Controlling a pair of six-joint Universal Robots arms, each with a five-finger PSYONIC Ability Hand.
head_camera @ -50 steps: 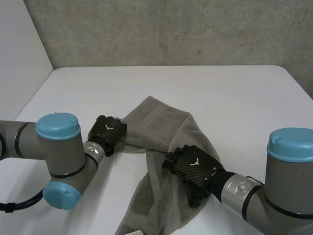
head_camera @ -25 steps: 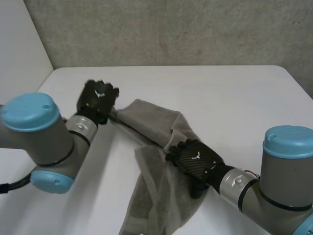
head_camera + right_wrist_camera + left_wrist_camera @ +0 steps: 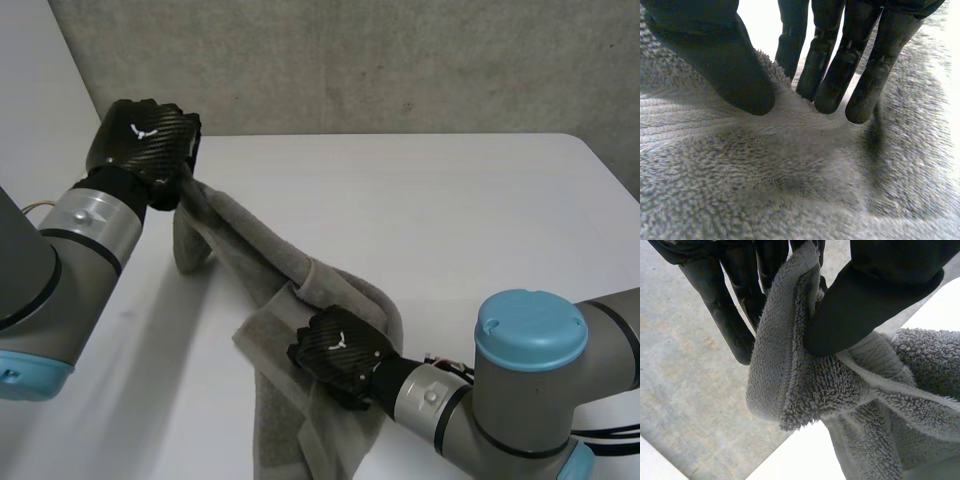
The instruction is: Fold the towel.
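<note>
At the left, an edge of the grey towel (image 3: 246, 246) is pinched between the thumb and fingers of the left hand (image 3: 145, 145) and held raised above the white bench (image 3: 450, 220). The towel is stretched down to the right hand (image 3: 335, 350), where a fold is gripped between thumb and fingertips; the rest is bunched on the bench.

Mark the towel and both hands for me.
towel (image 3: 250, 252), head view, on the raised span between the hands.
left hand (image 3: 145, 140), head view, on the back of the hand.
right hand (image 3: 338, 350), head view, on the back of the hand.
</note>
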